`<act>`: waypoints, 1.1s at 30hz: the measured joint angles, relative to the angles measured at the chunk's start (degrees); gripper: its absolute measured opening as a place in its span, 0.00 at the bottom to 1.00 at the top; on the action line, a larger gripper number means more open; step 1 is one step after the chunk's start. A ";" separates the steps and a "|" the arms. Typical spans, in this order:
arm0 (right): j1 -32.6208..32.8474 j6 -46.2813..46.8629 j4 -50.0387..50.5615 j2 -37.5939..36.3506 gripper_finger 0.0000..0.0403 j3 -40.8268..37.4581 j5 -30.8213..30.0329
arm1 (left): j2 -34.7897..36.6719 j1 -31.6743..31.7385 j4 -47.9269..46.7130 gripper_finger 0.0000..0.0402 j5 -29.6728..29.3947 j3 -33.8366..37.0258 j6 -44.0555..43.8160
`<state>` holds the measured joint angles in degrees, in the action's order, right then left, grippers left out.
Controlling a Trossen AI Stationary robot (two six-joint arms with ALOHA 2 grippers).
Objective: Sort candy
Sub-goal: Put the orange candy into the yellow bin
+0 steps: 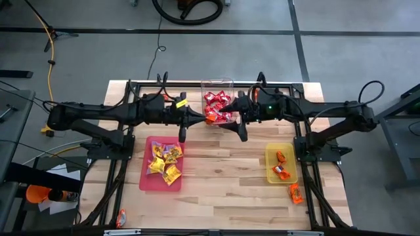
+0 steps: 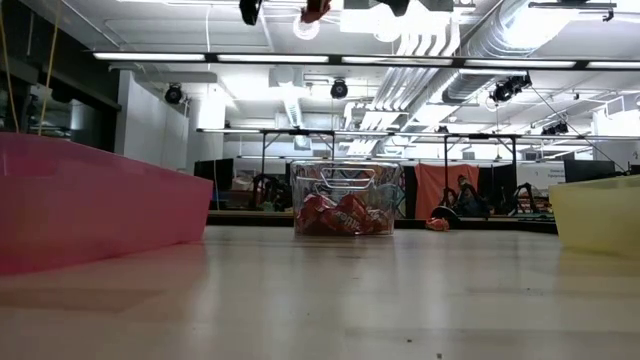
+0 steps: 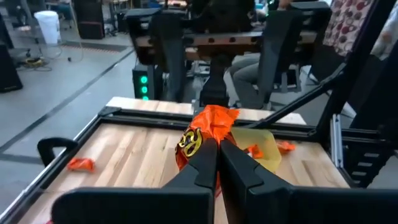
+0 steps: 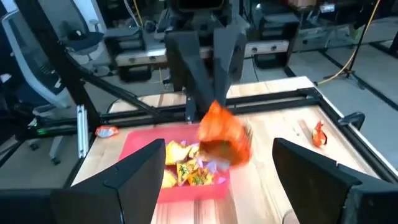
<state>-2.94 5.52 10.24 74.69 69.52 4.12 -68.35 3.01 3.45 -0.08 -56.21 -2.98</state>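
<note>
High view: left claw (image 1: 209, 118) shut on an orange candy (image 1: 211, 118) beside the clear tub (image 1: 218, 95) of red packets; right claw (image 1: 241, 131) spread wide, empty, just alongside. Yellow packets in pink tray (image 1: 146, 176), orange ones in yellow tray (image 1: 291, 174).
Left wrist view: packet pinched at fingertips (image 3: 205, 158), aloft over tabletop (image 3: 140, 149).
Step judged: carrying or handing over. Next: likely transfer toward yellow tray.
</note>
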 joint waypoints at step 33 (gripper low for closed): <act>-0.02 0.43 -3.62 3.78 0.05 -0.05 -2.12 | -1.48 -0.55 1.17 0.02 0.01 -0.02 2.05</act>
<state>-2.96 5.96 6.61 78.48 69.47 2.00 -69.82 2.46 4.62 -0.07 -56.23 -0.93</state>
